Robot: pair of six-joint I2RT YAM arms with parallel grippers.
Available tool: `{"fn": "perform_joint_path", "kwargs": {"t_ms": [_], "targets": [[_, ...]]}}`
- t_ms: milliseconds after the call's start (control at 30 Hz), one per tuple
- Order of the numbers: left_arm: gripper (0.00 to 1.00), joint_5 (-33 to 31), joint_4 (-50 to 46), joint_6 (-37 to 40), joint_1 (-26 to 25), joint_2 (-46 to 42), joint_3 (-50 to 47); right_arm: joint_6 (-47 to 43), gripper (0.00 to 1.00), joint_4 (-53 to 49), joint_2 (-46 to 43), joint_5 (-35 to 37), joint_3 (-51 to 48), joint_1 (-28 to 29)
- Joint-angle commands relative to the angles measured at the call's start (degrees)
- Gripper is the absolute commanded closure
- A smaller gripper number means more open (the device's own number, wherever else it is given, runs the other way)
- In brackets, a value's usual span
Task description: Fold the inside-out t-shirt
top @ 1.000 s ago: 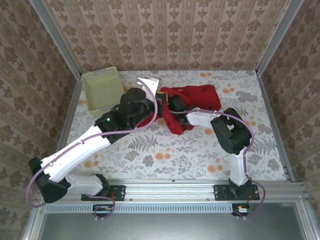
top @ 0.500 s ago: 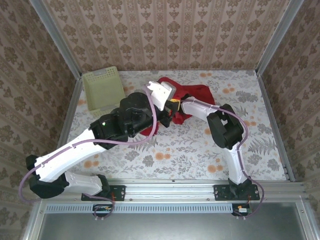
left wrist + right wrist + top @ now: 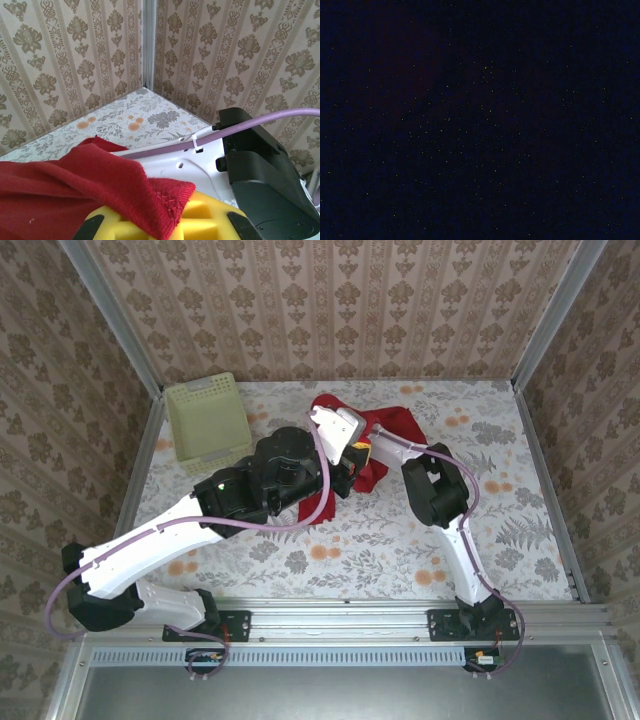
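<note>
- Jaws of the left gripper [image 3: 165, 225] are closed on a fold of the inside-out t-shirt [image 3: 395, 425], with red cloth pinched between the yellow pads [image 3: 210, 220].
- Jaws of the right gripper: their state cannot be told. The right arm [image 3: 440, 490] reaches left into the cloth, where its end is covered, and its wrist view is dark.
- T-shirt: a crumpled heap at the far middle of the surface [image 3: 350, 540], to the right of the pale basket [image 3: 205, 420] and apart from it.
- Step in hand, as judged: opening out the bunched garment; no fold is made yet.
- Next move calls for drawing the held edge away from the heap and finding a second hold, so the cloth can lie flat before folding.
</note>
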Motion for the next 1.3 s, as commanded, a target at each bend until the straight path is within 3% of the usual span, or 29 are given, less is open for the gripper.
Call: {"fn": "perform_joint_path", "kwargs": {"t_ms": [0, 133, 233, 400, 500, 633, 833, 1000, 1267], "targets": [[1.00, -0.06, 3.90, 1.44, -0.89, -1.22, 2.62, -0.46, 0.00, -8.13, 4.92, 3.71, 2.87, -0.02], [1.00, -1.58, 3.66, 1.47, -0.39, -2.38, 2.67, -1.49, 0.03, -10.68, 7.88, 5.13, 6.34, 0.37], [1.00, -2.92, 2.82, 0.76, 0.91, -3.53, 2.05, -1.79, 0.12, -10.31, 8.48, 4.41, 6.46, 0.36], [1.00, -3.79, -1.09, -3.22, 7.12, -4.82, 0.68, -3.75, 0.41, -0.11, 1.38, -0.62, -3.63, 0.59], [1.00, -3.14, -3.99, -5.73, 11.95, -5.25, -0.40, -4.65, 0.68, 9.47, -5.81, -5.47, -13.81, 0.64], [1.00, -0.28, -5.73, -9.77, 19.94, -6.94, -4.25, -5.69, 0.84, 18.58, -13.46, -8.48, -24.40, 2.05], [1.00, 4.28, -7.68, -13.01, 31.08, -5.84, -6.43, -4.84, 0.98, 29.69, -24.52, -11.38, -39.07, 4.15], [1.00, 4.37, -10.54, -14.48, 37.41, -1.03, -6.13, -4.58, 1.00, 37.74, -32.70, -14.54, -49.25, 5.67], [1.00, 3.20, -16.85, -16.88, 39.59, 14.17, -3.01, -5.58, 1.00, 49.53, -46.97, -19.71, -62.44, 9.09]]}}
